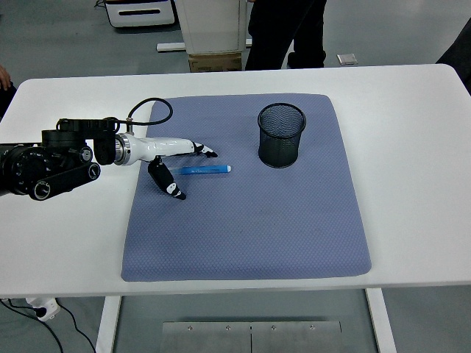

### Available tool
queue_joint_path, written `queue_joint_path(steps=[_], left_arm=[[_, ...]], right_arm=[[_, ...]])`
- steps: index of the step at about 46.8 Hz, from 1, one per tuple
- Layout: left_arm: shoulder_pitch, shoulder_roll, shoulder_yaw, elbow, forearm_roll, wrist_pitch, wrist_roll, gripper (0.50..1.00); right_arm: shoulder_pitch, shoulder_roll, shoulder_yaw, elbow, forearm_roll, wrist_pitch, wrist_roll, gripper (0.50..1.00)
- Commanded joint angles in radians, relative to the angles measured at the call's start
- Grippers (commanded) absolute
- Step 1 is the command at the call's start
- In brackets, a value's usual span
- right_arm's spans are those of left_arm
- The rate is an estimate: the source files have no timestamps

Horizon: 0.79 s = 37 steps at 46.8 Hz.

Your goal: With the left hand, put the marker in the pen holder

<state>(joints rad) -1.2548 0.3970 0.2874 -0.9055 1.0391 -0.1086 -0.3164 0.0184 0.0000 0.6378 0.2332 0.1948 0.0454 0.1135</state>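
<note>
A blue marker (202, 170) lies flat on the blue-grey mat (250, 220), pointing left to right. My left hand (185, 168) reaches in from the left, its white fingers (200, 149) stretched out just behind the marker's left half and the thumb (168, 184) hanging down in front of it. The hand is open and straddles the marker's left end without gripping it. A black mesh pen holder (280, 135) stands upright on the mat's far right part, well right of the marker. The right arm is out of view.
The white table (412, 147) surrounds the mat. A person's dark legs (283, 33) stand behind the far edge, beside a white pedestal and cardboard box (215, 62). A black cable (151, 109) loops from my left forearm over the mat's far left corner.
</note>
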Motion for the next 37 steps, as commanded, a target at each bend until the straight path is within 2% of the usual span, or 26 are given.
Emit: queue_joint_path(steps=[1, 2, 17, 26, 37], left_arm=[[-0.003, -0.003, 0.004, 0.0, 0.001, 0.0, 0.0, 0.81], [-0.006, -0.003, 0.004, 0.0, 0.002, 0.0, 0.0, 0.772], [-0.008, -0.018, 0.006, 0.01, 0.004, 0.0, 0.0, 0.739], [-0.009, -0.018, 0.006, 0.014, 0.004, 0.0, 0.0, 0.669], [-0.021, -0.02, 0.006, 0.025, 0.007, 0.001, -0.001, 0.666]], right_arm=[[0.0, 0.0, 0.0, 0.0, 0.0, -0.001, 0.0, 1.0], [0.0, 0.0, 0.0, 0.0, 0.0, -0.001, 0.0, 1.0], [0.0, 0.0, 0.0, 0.0, 0.0, -0.001, 0.0, 1.0], [0.0, 0.0, 0.0, 0.0, 0.0, 0.001, 0.0, 1.0], [0.0, 0.0, 0.0, 0.0, 0.0, 0.001, 0.0, 1.0]])
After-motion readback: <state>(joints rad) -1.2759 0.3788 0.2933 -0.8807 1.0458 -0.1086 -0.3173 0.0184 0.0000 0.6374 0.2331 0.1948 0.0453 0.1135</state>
